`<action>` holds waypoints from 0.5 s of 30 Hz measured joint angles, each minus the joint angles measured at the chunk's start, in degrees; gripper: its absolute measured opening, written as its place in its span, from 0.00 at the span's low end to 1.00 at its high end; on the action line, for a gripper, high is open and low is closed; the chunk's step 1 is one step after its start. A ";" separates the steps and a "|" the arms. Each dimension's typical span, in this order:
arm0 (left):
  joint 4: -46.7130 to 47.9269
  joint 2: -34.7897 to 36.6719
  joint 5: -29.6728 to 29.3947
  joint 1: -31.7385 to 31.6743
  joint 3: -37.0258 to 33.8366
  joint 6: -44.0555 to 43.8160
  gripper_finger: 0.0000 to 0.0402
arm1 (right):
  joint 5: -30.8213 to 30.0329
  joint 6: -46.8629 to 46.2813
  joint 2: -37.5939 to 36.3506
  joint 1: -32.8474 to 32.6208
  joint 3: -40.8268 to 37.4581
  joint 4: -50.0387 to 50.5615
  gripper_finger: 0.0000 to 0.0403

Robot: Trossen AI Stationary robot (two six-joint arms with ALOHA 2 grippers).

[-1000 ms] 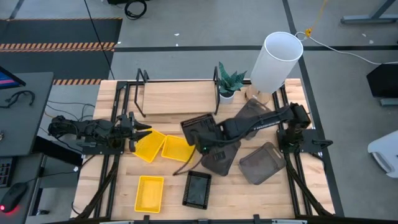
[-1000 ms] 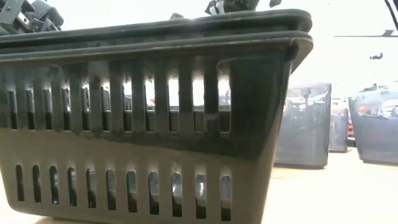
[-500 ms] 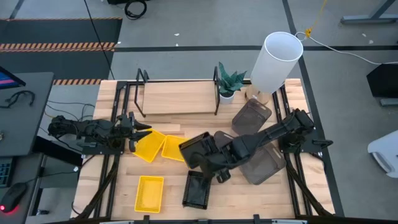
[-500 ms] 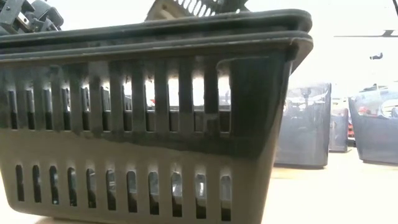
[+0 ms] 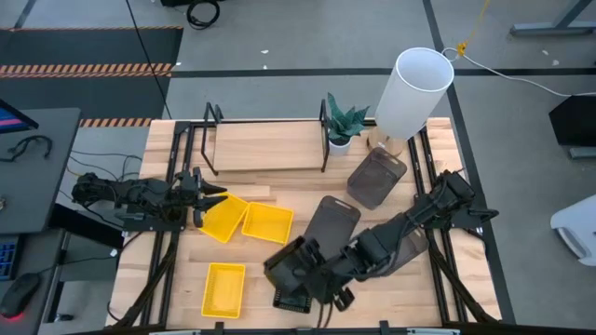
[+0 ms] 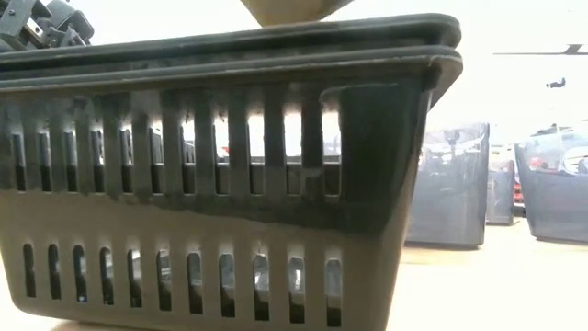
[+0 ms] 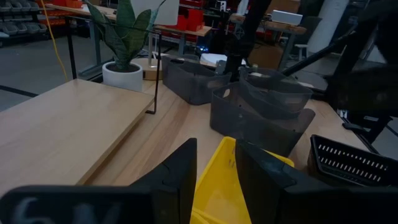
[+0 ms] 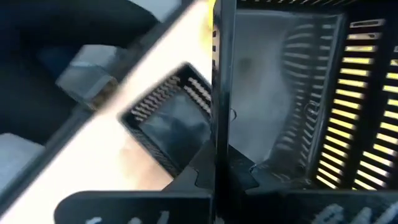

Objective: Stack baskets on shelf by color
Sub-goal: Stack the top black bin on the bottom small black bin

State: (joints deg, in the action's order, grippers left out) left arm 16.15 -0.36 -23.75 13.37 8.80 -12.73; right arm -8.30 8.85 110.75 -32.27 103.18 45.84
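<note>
Swung from table centre toward 6 o'clock since a second ago: right gripper, clamped on rim of black mesh basket, hovering over second mesh basket, presumably for nesting by color. Left gripper at 9 o'clock, part open and empty above yellow basket. Shelf at 12, unloaded.

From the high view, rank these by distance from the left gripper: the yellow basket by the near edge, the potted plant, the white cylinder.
From the left gripper:
1. Yellow basket, near edge, left of centre.
2. Potted plant, at the shelf's right end.
3. White cylinder, far right corner.
</note>
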 joint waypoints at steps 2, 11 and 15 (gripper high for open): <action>0.02 0.00 0.00 -0.01 0.00 -0.01 0.29 | 1.34 1.66 0.41 -0.87 0.00 -2.32 0.02; -0.01 0.00 0.00 -0.01 0.00 -0.01 0.29 | 2.05 10.71 0.80 -2.76 -0.34 -2.09 0.02; 0.00 0.00 0.00 -0.02 0.00 -0.02 0.29 | 2.00 17.81 0.72 -2.93 -2.56 -2.32 0.02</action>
State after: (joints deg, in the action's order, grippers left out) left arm 16.15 -0.36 -23.75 13.35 8.80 -12.75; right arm -6.30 26.66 111.47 -35.20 100.61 43.52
